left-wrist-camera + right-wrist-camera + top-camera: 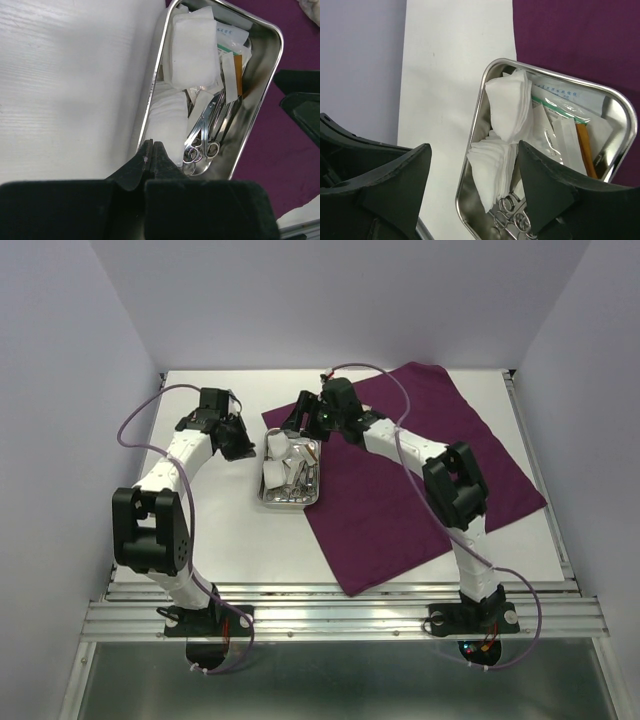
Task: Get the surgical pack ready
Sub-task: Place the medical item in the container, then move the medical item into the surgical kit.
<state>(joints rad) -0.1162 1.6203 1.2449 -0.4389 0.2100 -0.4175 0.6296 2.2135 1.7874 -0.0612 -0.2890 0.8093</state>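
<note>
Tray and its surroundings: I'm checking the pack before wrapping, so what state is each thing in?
steel tray: upright, loaded, straddling the cloth's edge
gauze squares: piled in the tray
scissors and forceps: lying side by side in the tray
clear packets: in the tray, partly under the gauze
purple cloth: spread flat, not folded
left gripper: shut, empty
right gripper: open, empty, above the tray

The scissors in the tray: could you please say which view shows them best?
The left wrist view: the scissors show clearly, rings and blades. The right wrist view catches only finger rings at its bottom edge; the top view, tiny silver glints.
</note>
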